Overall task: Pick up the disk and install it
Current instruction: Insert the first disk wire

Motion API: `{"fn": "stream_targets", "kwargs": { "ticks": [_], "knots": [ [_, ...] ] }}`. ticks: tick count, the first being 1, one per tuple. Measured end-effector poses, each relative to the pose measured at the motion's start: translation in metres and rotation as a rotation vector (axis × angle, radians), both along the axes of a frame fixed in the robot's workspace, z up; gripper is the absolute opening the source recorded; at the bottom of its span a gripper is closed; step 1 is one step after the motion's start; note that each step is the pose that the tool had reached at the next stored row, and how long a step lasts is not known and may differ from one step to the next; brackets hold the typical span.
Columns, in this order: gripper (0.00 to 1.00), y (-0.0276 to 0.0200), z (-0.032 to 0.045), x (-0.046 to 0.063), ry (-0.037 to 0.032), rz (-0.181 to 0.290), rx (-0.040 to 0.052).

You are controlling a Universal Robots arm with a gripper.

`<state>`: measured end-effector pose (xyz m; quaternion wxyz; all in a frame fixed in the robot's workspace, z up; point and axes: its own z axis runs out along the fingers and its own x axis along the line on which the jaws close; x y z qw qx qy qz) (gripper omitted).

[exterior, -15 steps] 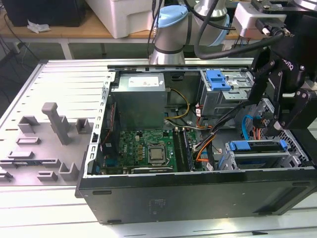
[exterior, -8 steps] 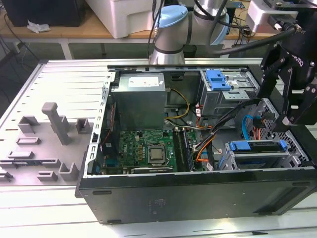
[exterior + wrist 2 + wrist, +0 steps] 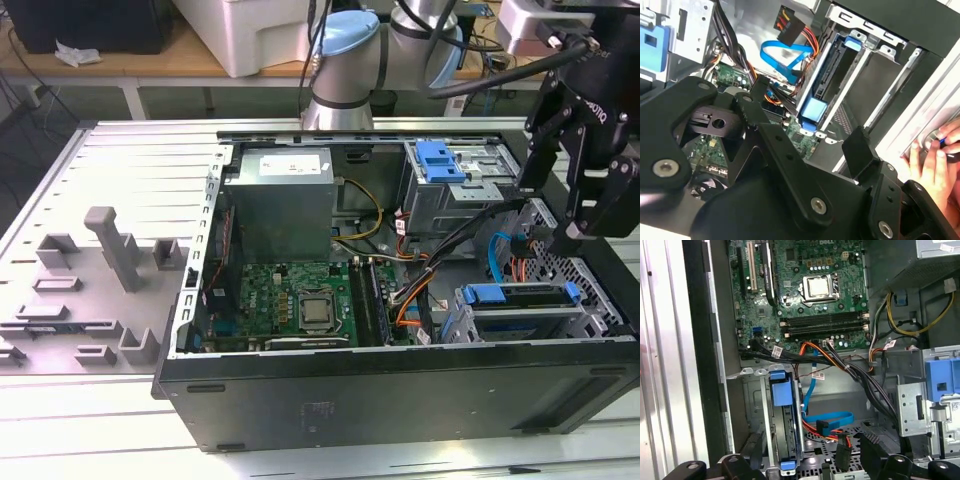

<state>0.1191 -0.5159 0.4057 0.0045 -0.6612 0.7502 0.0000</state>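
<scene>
- The grey slatted table (image 3: 120,160) carries everything; moulded grey fixtures (image 3: 110,245) stand on it toward the exterior view's left.
- An open black computer case (image 3: 400,400) lies on its side on the table, its inside facing up.
- The robot arm (image 3: 345,60) rises behind the case and reaches over toward the exterior view's right.
- A grey power-supply box (image 3: 280,205) fills the far corner of the case, above the green motherboard (image 3: 290,295) with its bare processor socket (image 3: 317,312).
- The gripper (image 3: 809,117) hangs over the drive-bay end of the case, at the exterior view's right. Its claw is spread wide and holds nothing; the black fingers (image 3: 860,145) stand well apart with only air between them.
- The disk (image 3: 520,295) sits on edge in the metal drive cage at the near corner of the case, its blue carrier rail uppermost. In both wrist views it is slotted between the cage walls, below the spread fingers and not touching them.
- A blue latch piece (image 3: 440,160) rests on the upper drive cage, well apart from the disk.
- A flat blue cable (image 3: 832,417) loops beside the disk, among orange and black wires.
- A person's hand (image 3: 935,160) rests outside the case wall in the second wrist view.
</scene>
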Motion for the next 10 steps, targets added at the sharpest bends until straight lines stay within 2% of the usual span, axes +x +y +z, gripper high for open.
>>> {"fn": "stream_targets", "kwargs": {
  "ticks": [10],
  "knots": [
    [0.86,0.0058,-0.0005,0.0100,0.0050,-0.029,-0.0002]
  ]
}}
